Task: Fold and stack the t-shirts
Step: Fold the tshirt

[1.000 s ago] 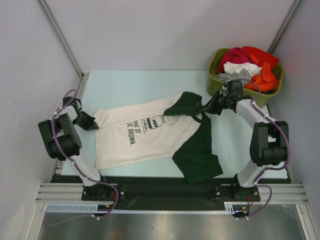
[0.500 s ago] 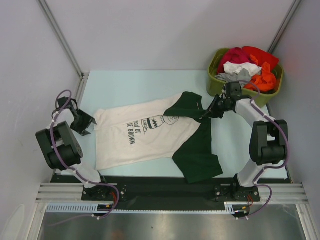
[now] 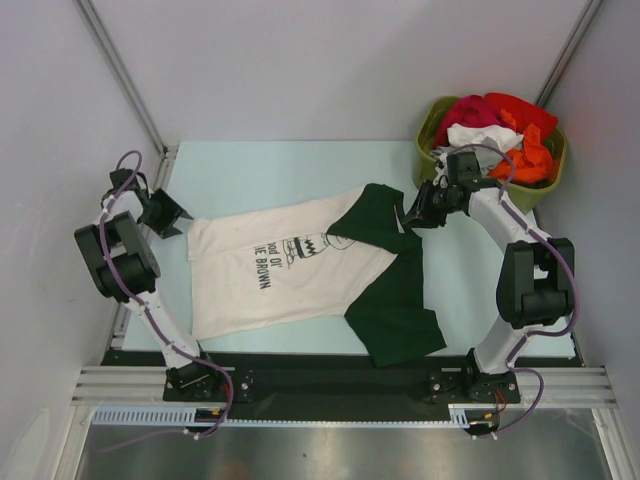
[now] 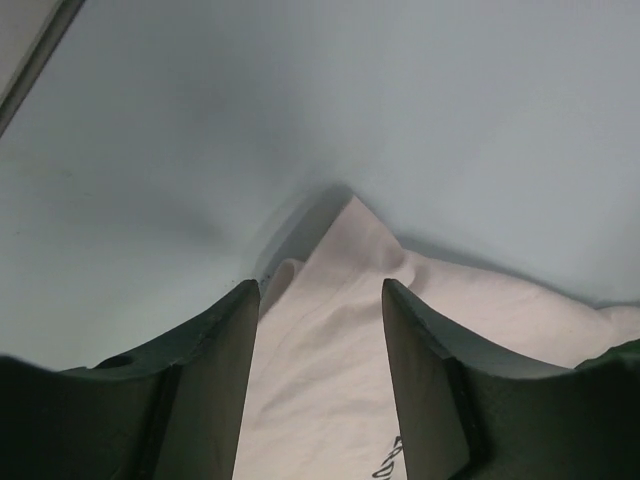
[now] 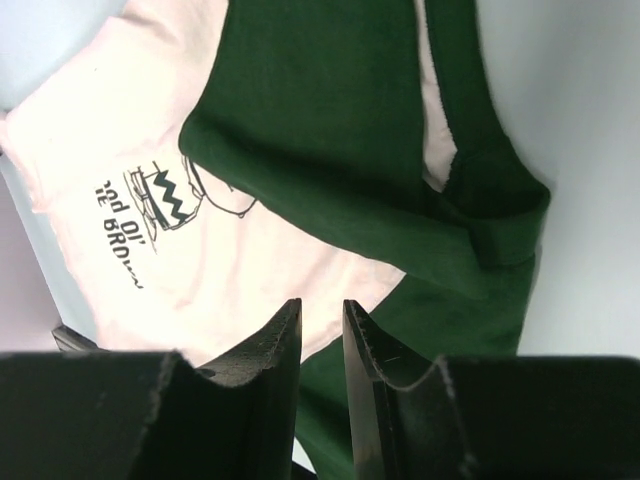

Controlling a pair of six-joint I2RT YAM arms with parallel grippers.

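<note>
- Lying flat on the table [image 3: 250,170], the t-shirt [image 3: 300,265] spans between the left gripper [image 3: 172,215] and the right gripper [image 3: 412,217] in the top view.
- Left wrist view: left gripper [image 4: 320,290] spread wide, empty, above a cream corner of the t-shirt [image 4: 450,295].
- Right wrist view: right gripper [image 5: 322,308] narrowly parted, empty, above the t-shirt's [image 5: 300,110] green collar.

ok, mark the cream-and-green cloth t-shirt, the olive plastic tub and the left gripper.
cream-and-green cloth t-shirt [image 3: 290,275], top external view, cream chest panel.
olive plastic tub [image 3: 426,160], top external view, its left wall.
left gripper [image 4: 318,288], left wrist view, midway between fingertips.
</note>
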